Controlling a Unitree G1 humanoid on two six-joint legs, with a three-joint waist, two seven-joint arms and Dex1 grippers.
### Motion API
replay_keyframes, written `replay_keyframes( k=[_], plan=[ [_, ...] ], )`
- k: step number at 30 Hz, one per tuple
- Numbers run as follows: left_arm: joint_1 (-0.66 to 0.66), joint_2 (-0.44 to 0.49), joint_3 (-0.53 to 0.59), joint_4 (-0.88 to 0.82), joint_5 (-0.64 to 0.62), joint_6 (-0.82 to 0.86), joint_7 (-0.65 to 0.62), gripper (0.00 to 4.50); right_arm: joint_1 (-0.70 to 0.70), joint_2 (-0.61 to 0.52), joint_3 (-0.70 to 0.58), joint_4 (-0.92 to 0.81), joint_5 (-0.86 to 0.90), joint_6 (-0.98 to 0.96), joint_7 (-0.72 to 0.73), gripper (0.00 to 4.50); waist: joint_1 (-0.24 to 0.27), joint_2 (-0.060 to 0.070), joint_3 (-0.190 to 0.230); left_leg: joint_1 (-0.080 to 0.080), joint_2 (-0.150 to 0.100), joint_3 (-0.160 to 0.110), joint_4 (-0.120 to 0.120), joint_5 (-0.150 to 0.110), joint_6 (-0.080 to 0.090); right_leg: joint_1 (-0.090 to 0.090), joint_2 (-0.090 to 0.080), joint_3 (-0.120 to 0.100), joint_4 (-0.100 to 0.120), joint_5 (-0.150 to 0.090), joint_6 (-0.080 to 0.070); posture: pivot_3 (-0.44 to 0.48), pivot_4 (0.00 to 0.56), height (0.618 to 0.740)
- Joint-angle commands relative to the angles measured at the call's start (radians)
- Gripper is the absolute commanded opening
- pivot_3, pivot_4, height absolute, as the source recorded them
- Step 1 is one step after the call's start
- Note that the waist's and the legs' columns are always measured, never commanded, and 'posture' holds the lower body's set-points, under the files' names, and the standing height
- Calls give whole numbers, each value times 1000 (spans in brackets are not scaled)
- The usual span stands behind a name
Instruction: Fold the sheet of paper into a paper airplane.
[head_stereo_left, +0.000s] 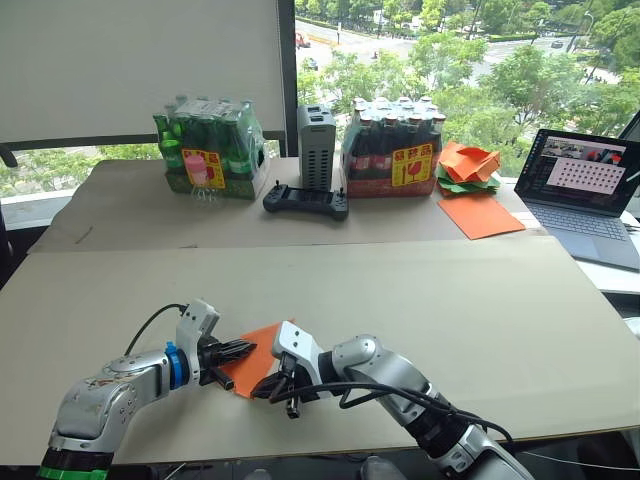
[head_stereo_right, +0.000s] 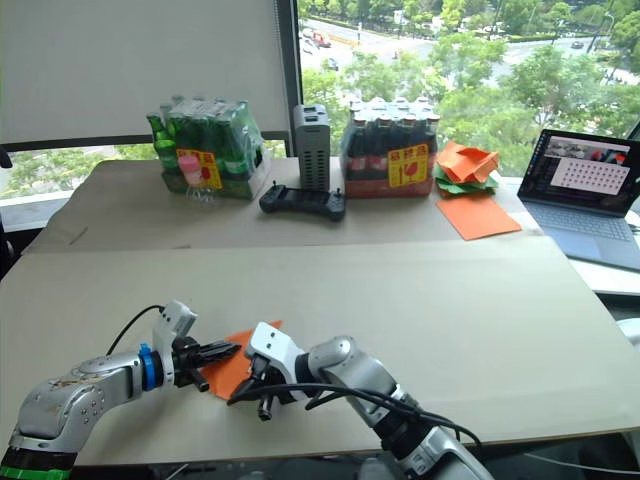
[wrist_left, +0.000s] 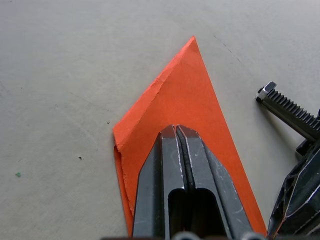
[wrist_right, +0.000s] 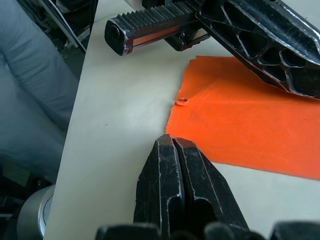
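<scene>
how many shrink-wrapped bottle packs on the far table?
2. The green-bottle pack stands far left; the dark-bottle pack stands right of the grey box, beside the heap of paper shapes. Nothing suggests more behind them.

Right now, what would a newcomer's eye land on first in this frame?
First, the bright orange sheet of paper, folded to a pointed wedge, at the near edge of the pale table. The left gripper, fingers shut, rests on top of it, while the right gripper, also shut, sits at the paper's edge. Behind, two packs of bottles line the window.
</scene>
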Motion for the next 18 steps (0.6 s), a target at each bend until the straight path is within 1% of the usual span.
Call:
replay_keyframes(
  k=[1, 9, 12, 18],
  plan=[
    [-4, 9, -2, -1, 5, 12, 9, 47, 49, -6, 89, 65, -13, 42, 25, 0, 0, 0, 0, 0, 0, 0, 0, 0, 0, 0, 0, 0, 0, 0, 0, 0, 150, 740],
    [-14, 9, -7, 21, 14, 0, 4, 47, 34, 13, 1, 104, -25, -3, -46, 0, 0, 0, 0, 0, 0, 0, 0, 0, 0, 0, 0, 0, 0, 0, 1, 0, 150, 740],
    [-21, 10, -10, 28, 18, -5, 1, 47, 20, 8, -34, 123, -26, -17, -61, 0, 1, 0, 0, 3, 1, 0, 0, 0, 0, 2, 1, 0, 1, -2, 4, 0, 150, 740],
    [-37, 12, -16, 51, 29, -19, -6, 47, 6, 6, -115, 141, -16, -37, -108, 0, 10, 0, 0, 6, 1, 0, 1, 0, 0, 5, 1, 0, 1, -3, 4, 0, 150, 740]
  ],
)
